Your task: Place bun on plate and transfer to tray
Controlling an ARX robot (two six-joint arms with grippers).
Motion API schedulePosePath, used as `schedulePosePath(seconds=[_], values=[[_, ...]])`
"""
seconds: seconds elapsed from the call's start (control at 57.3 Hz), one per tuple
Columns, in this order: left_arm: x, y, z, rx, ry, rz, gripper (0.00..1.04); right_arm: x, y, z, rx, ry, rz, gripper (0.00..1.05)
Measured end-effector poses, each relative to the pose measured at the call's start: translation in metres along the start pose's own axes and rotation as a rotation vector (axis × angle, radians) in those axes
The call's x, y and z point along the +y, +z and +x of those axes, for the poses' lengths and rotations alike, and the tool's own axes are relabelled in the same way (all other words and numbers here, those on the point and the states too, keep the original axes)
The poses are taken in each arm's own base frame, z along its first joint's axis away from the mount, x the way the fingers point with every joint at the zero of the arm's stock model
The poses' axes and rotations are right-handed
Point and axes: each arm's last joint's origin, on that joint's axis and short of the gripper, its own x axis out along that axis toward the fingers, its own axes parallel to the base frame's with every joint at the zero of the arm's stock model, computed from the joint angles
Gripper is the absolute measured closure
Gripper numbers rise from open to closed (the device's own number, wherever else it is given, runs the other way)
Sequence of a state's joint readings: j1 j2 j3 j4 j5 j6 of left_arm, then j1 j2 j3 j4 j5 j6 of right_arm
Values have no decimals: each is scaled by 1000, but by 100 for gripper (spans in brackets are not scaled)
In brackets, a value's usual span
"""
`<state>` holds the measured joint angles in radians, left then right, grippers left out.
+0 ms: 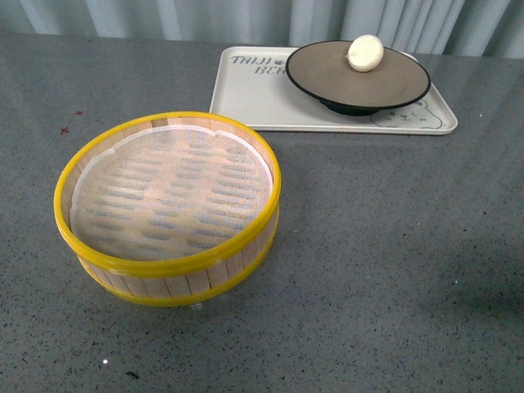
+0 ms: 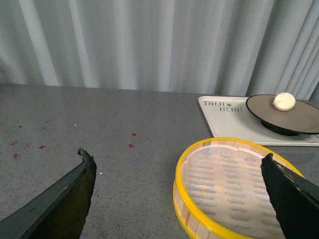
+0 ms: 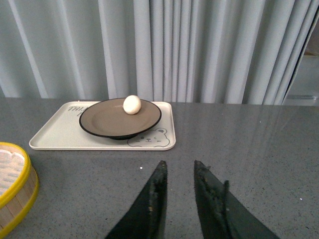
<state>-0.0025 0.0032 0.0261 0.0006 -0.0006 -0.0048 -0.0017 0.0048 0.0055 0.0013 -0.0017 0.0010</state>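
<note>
The cream-white bun (image 1: 365,53) lies on the taupe-brown, black-rimmed plate (image 1: 327,75), toward its far edge. The plate stands on the pale cream tray (image 1: 246,102) at the back of the grey table. All three also show in the left wrist view, bun (image 2: 284,101), plate (image 2: 264,109), tray (image 2: 224,122), and in the right wrist view, bun (image 3: 132,104), plate (image 3: 107,122), tray (image 3: 55,137). My left gripper (image 2: 178,163) is open wide and empty, short of the steamer. My right gripper (image 3: 178,167) is open and empty, above bare table short of the tray. Neither gripper shows in the front view.
A yellow-rimmed bamboo steamer basket (image 1: 168,206) with a white liner stands empty at the front left of the table; it also shows in the left wrist view (image 2: 229,189) and the right wrist view (image 3: 12,184). Grey curtains hang behind the table.
</note>
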Motion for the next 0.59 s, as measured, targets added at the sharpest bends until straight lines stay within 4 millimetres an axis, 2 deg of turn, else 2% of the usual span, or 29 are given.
schedulePosePath(seconds=[0.21,0.349,0.594], values=[[0,0,0,0,0,0,7,0,0,0,0,0,0,32],[0,0,0,0,0,0,7,0,0,0,0,0,0,8],[0,0,0,0,0,0,7,0,0,0,0,0,0,9]])
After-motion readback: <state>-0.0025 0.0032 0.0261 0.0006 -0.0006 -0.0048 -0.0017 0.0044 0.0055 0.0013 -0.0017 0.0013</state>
